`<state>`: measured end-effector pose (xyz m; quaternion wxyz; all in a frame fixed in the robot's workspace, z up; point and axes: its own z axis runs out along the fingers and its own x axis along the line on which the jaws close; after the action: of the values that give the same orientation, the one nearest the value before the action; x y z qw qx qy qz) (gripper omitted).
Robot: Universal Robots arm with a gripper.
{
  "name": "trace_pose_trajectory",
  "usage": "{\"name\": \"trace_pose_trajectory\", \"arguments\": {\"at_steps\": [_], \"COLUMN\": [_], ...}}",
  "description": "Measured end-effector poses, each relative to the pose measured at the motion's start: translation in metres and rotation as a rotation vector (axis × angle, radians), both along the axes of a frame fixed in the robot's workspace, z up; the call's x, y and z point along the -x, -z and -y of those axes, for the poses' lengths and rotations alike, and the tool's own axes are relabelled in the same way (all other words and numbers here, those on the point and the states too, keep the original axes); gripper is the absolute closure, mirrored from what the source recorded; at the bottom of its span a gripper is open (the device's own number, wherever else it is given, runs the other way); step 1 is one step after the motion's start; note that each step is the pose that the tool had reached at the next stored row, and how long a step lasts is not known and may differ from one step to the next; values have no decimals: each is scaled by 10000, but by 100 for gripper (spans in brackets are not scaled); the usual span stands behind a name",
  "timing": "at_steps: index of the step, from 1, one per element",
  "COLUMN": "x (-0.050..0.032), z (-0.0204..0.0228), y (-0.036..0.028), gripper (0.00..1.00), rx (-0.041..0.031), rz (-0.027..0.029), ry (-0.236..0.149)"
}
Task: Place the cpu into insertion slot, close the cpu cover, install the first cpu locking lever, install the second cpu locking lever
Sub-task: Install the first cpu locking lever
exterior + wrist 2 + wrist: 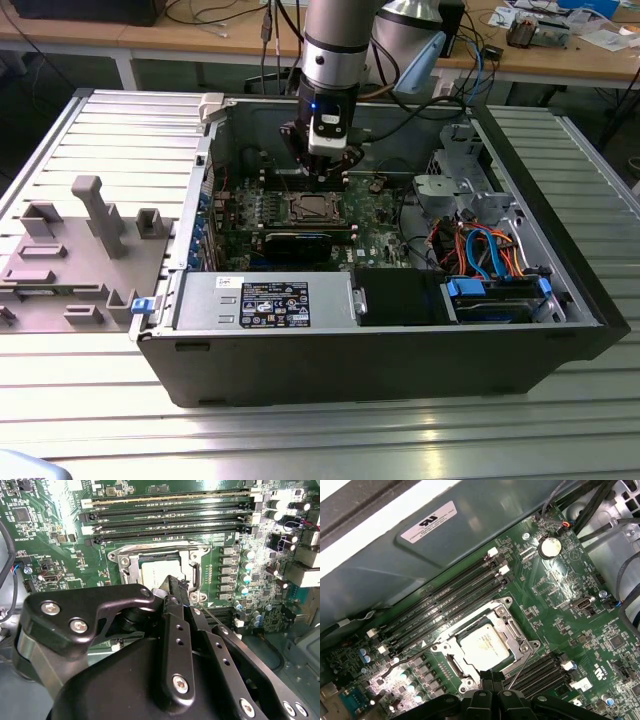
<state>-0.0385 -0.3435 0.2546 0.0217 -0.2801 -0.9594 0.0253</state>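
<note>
The pincer (179,587) is hovering low over the motherboard (375,235) inside the open PC case (400,340), which is sitting on the desk (300,440). Its fingers (492,677) are pressed together, narrow, holding nothing that can be made out. In both wrist views the fingertips are sitting right at one edge of the slot (482,647), just beside the frame and above it; contact cannot be told.

The cpu (484,644) is already lying flat in the slot, silver top facing up. The cover (515,632) is lying down around it, its square window framing the chip. A thin wire lever (520,667) is running slantwise from near the fingertips along the slot's side, seemingly not yet latched, nearer the pincer than the chip is.

In the exterior view the pincer (322,165) is standing just behind the slot (315,208), arm vertical. Memory slots (445,602) are lying parallel beyond the slot's far side.
</note>
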Motion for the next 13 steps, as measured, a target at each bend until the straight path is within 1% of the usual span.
{"name": "trace_pose_trajectory", "arguments": {"at_steps": [13], "x": [0], "z": [0], "y": [0], "gripper": [89], "rx": [0], "rz": [-1], "ry": [-198]}}
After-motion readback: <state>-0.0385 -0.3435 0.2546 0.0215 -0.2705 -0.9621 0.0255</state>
